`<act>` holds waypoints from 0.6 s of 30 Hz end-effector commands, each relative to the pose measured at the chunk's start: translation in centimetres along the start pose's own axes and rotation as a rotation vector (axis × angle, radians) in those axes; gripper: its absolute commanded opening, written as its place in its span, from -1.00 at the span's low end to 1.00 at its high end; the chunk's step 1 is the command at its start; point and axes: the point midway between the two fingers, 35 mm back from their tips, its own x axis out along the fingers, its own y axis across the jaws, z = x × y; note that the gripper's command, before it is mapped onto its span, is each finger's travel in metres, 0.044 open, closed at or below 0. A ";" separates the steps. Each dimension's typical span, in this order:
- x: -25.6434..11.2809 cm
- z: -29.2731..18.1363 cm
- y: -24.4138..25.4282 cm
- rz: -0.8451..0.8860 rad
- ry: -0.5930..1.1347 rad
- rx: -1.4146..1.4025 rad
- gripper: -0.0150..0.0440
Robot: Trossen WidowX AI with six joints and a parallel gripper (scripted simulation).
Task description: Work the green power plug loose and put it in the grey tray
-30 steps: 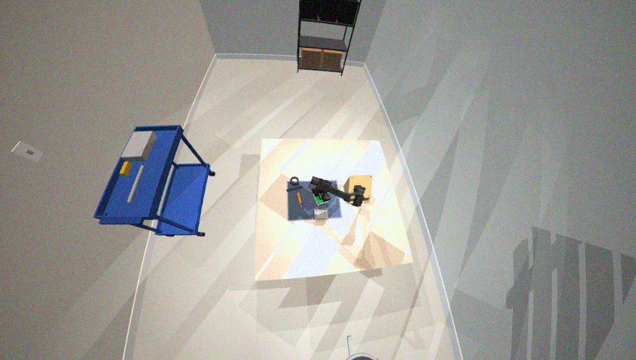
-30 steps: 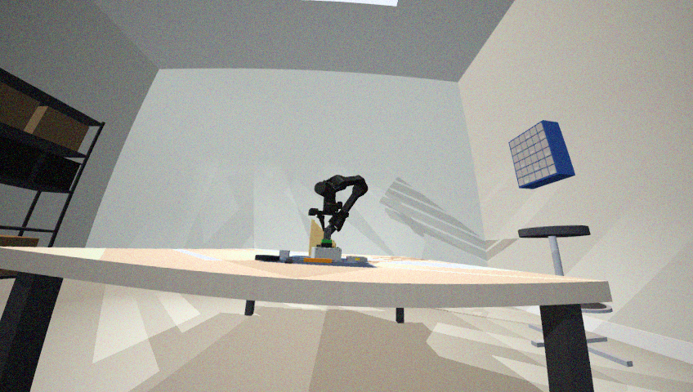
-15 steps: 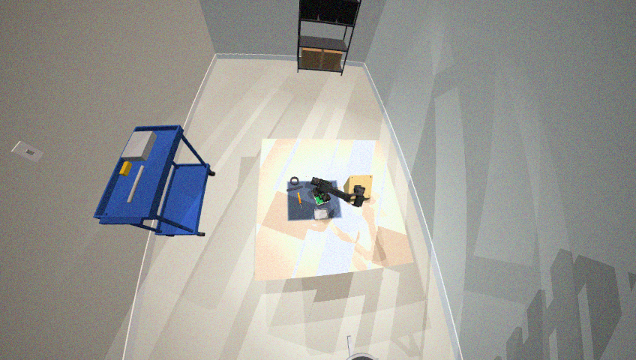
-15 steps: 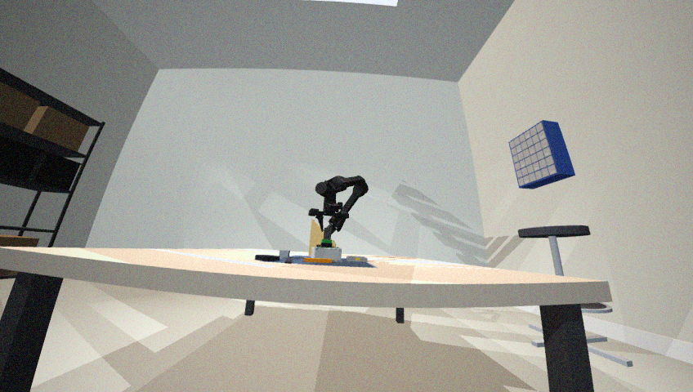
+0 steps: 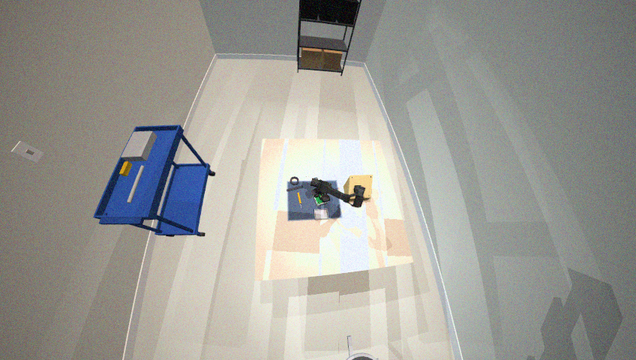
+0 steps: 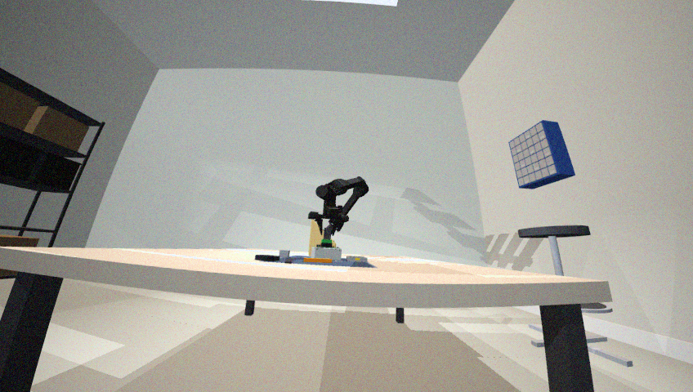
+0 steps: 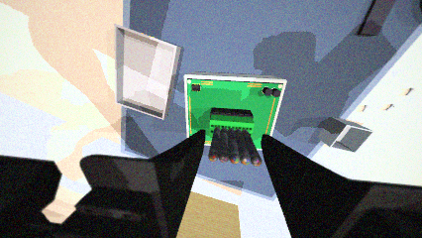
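Around the plug's dark wires, the open claw stands with a gap on each side; the green power plug is at its socket on the circuit board, its seating unclear. Beyond, the grey tray lies apart.

In the top view, the utility cart stands left of the table; the shelf unit stands beyond it; on the mat, the circuit board lies between screwdriver and arm base, behind the tray.
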 end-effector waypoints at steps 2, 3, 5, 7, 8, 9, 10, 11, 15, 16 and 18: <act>0.3 -0.1 0.0 0.004 0.001 0.008 0.26; 0.3 -0.1 0.0 0.004 0.001 0.008 0.17; 0.3 -0.1 0.0 0.004 0.001 0.008 0.00; 0.3 -0.1 0.0 0.004 0.001 0.008 -0.18; 0.3 -0.1 0.0 0.004 0.001 0.008 -0.27; 0.3 -0.1 0.0 0.004 0.001 0.008 -0.36; 0.3 -0.1 0.0 0.004 0.001 0.008 -0.45; 0.3 -0.1 0.0 0.004 0.001 0.008 -0.49; 0.3 -0.1 0.0 0.004 0.001 0.008 -0.49; 0.3 -0.1 0.0 0.004 0.001 0.008 -0.49; 0.3 -0.1 0.0 0.004 0.001 0.008 -0.49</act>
